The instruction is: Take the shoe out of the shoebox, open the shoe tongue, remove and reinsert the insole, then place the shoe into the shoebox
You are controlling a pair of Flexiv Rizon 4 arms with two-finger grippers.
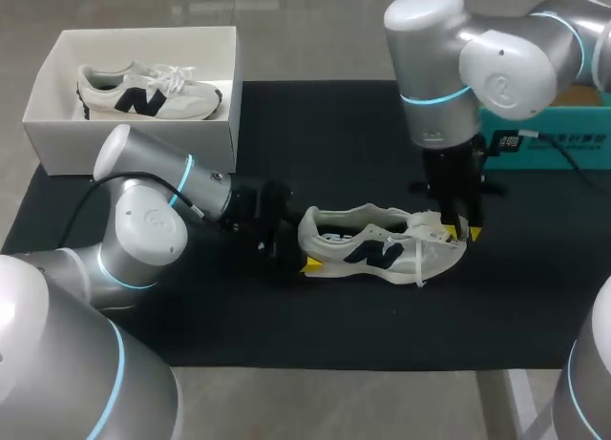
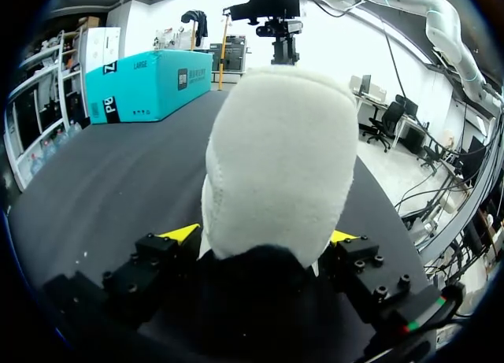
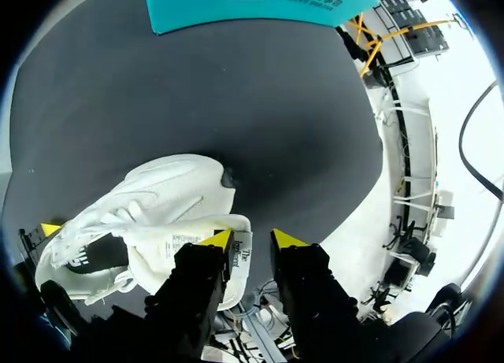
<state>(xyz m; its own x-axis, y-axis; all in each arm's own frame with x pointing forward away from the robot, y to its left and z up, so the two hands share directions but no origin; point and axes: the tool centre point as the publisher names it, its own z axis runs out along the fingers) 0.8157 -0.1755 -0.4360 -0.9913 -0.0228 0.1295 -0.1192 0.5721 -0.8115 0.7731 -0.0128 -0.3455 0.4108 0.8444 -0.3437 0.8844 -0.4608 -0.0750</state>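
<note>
Shoe: your shoe [image 1: 382,247] lies on the black tabletop [image 1: 334,125], out of the shoebox [image 1: 57,125] and well apart from it.
Tongue: the tongue [image 3: 236,257] stands lifted away from the opening with its label showing, right at the right gripper.
Left gripper: the left gripper [image 2: 263,235] is clamped on the shoe's heel, one yellow tip on each side.
Right gripper: the right gripper [image 3: 252,238] hangs over the front of the shoe. You cannot tell from these views whether it pinches the tongue or only rests against it.
Done: judge the take-out step finished and the tongue step under way.
Left: insole out and back in, then the return to the box. The insole itself is not clearly visible.
Box: it holds a second shoe [image 1: 143,92].
</note>
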